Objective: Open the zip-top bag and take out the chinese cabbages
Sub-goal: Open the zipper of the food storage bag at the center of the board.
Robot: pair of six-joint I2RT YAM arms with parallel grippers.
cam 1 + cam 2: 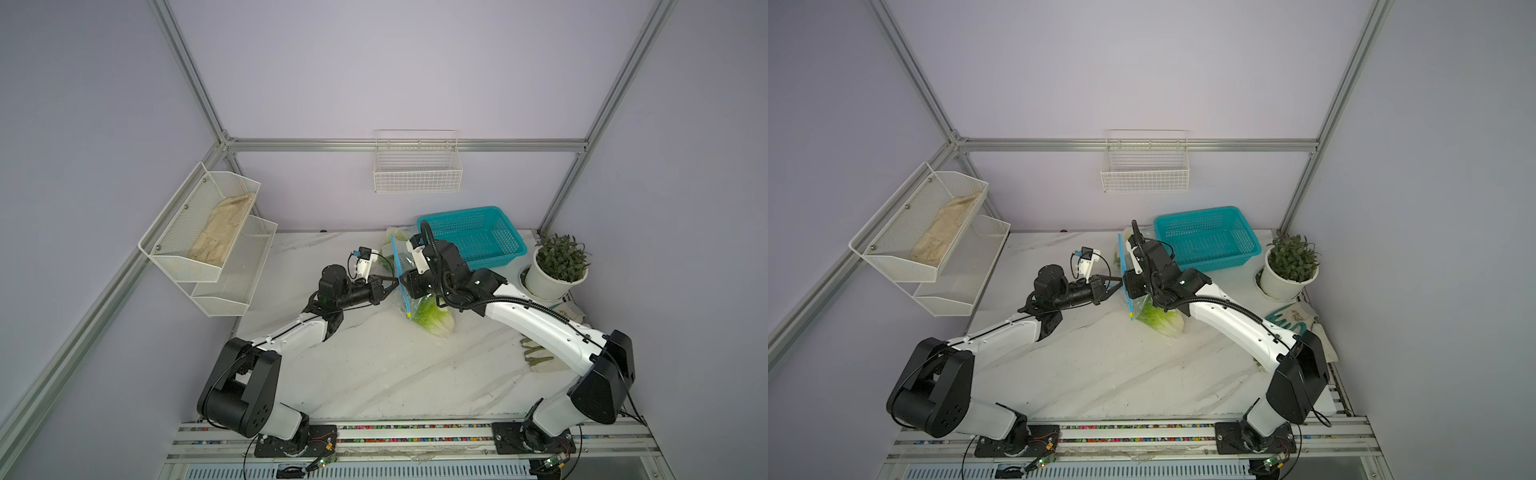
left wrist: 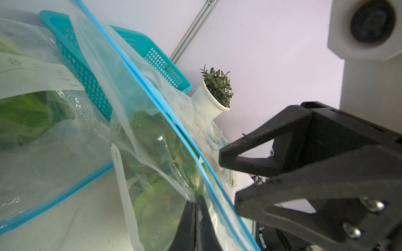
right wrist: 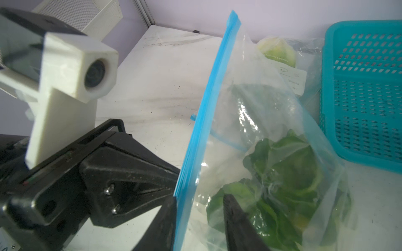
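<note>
Clear zip-top bag [image 3: 261, 113] with bright blue seal strip [image 3: 207, 104], light-green white-based and darker green chinese cabbages [image 1: 434, 318], teal grid-holed basket [image 1: 498, 258], white grey-veined marble table [image 1: 374, 365], white pot [image 1: 544, 284] of dark leaves [image 1: 561, 257], lilac walls [image 1: 374, 62]

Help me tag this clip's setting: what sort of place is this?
Probably a lab robot cell staged as a kitchen counter: a bare aluminium frame encloses a marble-look tabletop, where a bag of cabbages lies beside a teal basket.
</note>
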